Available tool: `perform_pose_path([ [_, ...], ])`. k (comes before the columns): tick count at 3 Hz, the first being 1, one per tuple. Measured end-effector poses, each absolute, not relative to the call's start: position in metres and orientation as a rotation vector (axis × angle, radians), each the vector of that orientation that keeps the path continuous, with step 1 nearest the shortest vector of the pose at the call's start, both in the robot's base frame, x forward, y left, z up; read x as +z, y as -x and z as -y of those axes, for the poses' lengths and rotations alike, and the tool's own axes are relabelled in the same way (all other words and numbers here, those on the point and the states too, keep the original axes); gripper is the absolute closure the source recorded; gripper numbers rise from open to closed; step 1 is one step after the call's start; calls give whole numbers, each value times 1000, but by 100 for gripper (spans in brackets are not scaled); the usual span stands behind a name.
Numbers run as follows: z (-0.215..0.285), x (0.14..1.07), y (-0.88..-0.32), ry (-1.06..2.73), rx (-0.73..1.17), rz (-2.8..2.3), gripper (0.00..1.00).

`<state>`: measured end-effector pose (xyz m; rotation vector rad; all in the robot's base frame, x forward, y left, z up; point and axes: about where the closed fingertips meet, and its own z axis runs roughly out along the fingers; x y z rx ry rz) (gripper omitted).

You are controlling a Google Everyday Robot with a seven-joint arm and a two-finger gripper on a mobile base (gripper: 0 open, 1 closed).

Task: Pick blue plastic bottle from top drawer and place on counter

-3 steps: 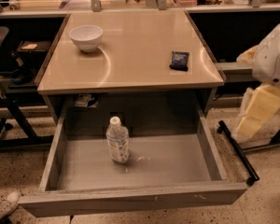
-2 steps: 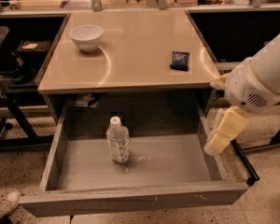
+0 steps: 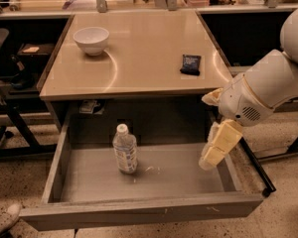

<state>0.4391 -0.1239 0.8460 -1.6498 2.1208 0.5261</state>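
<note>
Presently listed, largest first, each placed by the drawer.

Counter [image 3: 139, 58]: beige top, directly above the drawer's back part. Its bare middle suits the set-down.

Drawer [image 3: 139, 209]: pulled out, floor exposed, low walls. The landmark.

Arm [image 3: 268, 83]: white, reaching in from beyond the drawer's right wall.

Gripper [image 3: 208, 161]: cream, pointing down over the drawer's right end, just inside the right wall and above the floor. It carries nothing; it is spread wide.

Bowl [image 3: 91, 39]: white, on the counter, above and behind the drawer's left end.

Bottle [image 3: 124, 150]: upright on the drawer floor, left of middle, towards the back, touching no wall. Well apart from the gripper.

Packet [image 3: 190, 64]: dark blue, flat, on the counter above the drawer's right part. Not wanted.

Handling note, step in hand: the approach. It seems best to travel left across the drawer, below the counter edge and above the floor, and take the bottle side-on, squarely around the label. The bottle looks tall and light, so a brush may tip it; the grip should close gently and centred. Lift it clear of the front panel before rising to the counter, away from bowl and packet.
</note>
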Motion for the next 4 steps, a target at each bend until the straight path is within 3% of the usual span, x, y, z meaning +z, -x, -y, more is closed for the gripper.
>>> perform_pose_path([
  [2, 75, 800, -456, 1592, 462, -2071, 0],
  [3, 47, 763, -504, 1587, 422, -1998, 0],
  [4, 47, 760, -504, 1592, 427, -1997, 0],
])
